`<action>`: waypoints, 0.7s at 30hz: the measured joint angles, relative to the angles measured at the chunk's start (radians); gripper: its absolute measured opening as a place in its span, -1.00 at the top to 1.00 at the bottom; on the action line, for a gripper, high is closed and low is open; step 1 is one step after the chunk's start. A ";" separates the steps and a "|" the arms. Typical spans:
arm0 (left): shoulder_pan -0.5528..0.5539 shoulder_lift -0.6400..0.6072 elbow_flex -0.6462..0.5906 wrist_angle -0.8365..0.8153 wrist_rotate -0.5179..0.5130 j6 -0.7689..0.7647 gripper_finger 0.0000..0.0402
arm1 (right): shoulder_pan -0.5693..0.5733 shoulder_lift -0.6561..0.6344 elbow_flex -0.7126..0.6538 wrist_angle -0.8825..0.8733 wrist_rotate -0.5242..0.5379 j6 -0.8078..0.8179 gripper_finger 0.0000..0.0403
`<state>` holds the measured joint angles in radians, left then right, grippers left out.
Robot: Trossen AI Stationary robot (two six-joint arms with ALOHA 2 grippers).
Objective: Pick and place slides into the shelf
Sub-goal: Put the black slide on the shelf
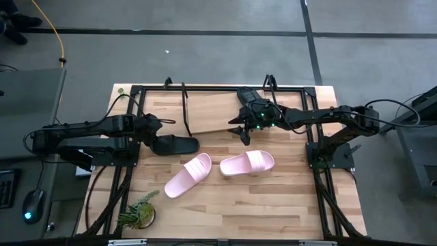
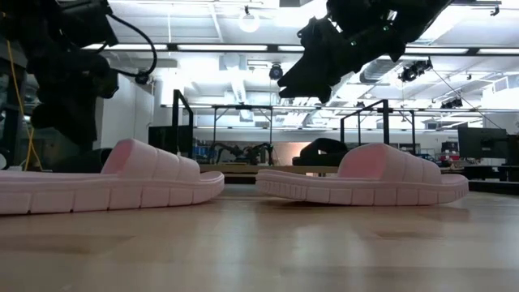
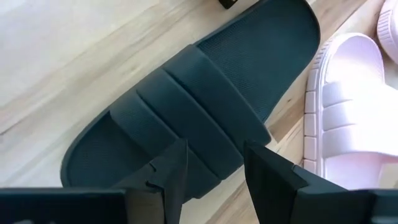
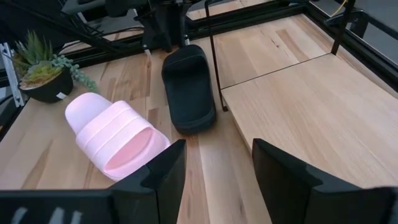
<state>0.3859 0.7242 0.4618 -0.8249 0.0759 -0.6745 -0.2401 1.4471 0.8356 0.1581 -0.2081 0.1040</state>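
Observation:
One black slide lies sole-down on the table beside the shelf's left end hoop. My left gripper is open just above its strap, a finger on either side of the strap's edge; I see no contact. Two pale pink slides lie flat in the middle of the table. A second black slide seems to sit on the shelf's wooden board, partly under my right arm. My right gripper is open in the air over the board's near edge.
A small potted plant stands near the table's near-left corner. The black frame runs around the table. Bare wood lies near of the pink slides, and most of the shelf board is bare.

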 joint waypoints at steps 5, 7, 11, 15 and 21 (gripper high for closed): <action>0.000 0.000 0.000 0.062 0.020 -0.012 0.29 | 0.000 0.000 0.000 0.000 0.002 0.000 0.12; 0.000 0.000 0.000 0.106 0.031 -0.013 0.29 | 0.000 0.000 0.000 0.000 0.002 0.000 0.12; 0.000 0.000 0.000 0.172 0.038 -0.002 0.29 | 0.000 0.000 0.000 0.000 0.002 0.000 0.12; 0.000 0.000 0.000 0.140 0.040 -0.003 0.29 | 0.000 0.000 0.000 0.000 0.002 0.000 0.12; 0.000 0.000 0.000 -0.012 0.033 -0.027 0.29 | 0.001 0.000 0.000 -0.002 0.002 0.018 0.12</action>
<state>0.3859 0.7242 0.4622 -0.8373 0.1092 -0.7019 -0.2394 1.4471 0.8356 0.1565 -0.2066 0.1223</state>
